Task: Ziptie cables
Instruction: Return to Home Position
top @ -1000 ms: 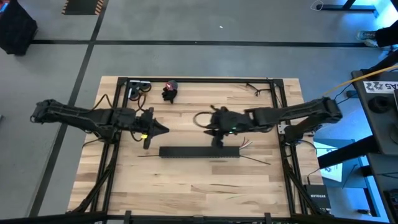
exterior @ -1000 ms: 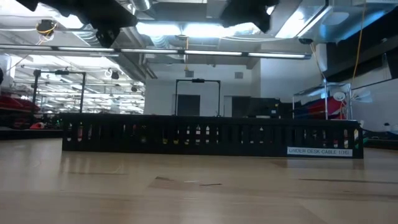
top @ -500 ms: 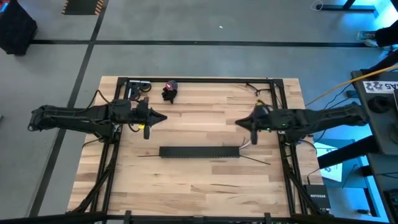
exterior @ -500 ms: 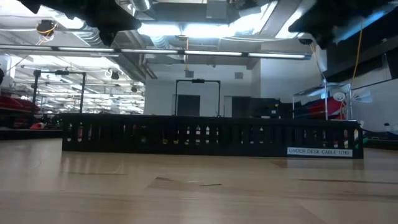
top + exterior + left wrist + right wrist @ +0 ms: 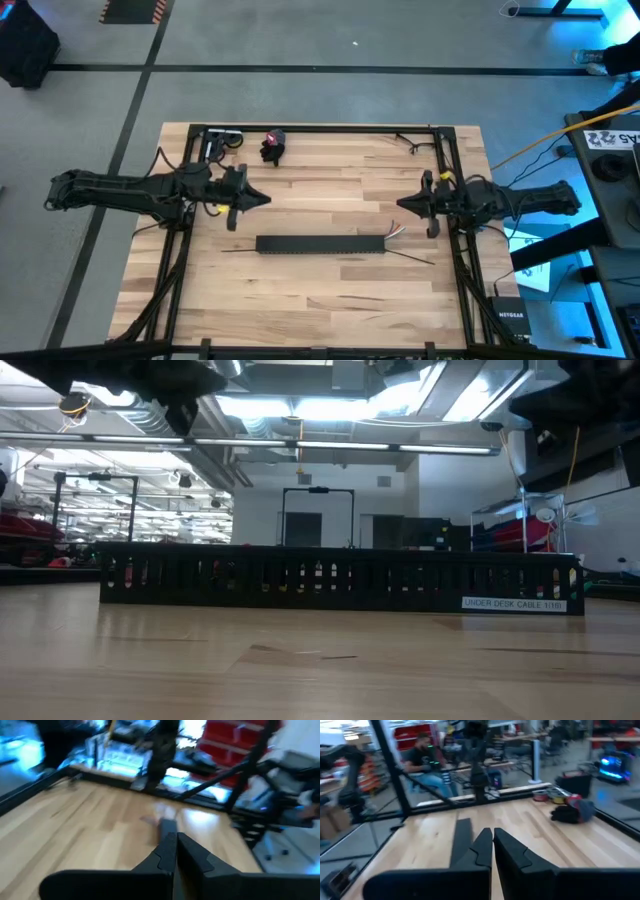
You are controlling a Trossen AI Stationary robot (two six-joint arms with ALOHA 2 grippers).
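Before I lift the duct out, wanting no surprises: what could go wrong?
Thin coloured wire ends poke out of the long black slotted duct near the shut right hand; they could snag. A thin dark strip lies loose beside it and could be swept off. Left hand, shut, hangs apart.

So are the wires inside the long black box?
Mostly inside: only tips of the cables poke out one end of the black duct.

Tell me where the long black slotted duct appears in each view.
High view: the duct lies at the table's middle.
Low view: it spans most of the picture's width.
Left wrist view: a blurred dark shape ahead, perhaps it.
Right wrist view: a dark strip on the wood.
Shared landmark: the wooden table top.
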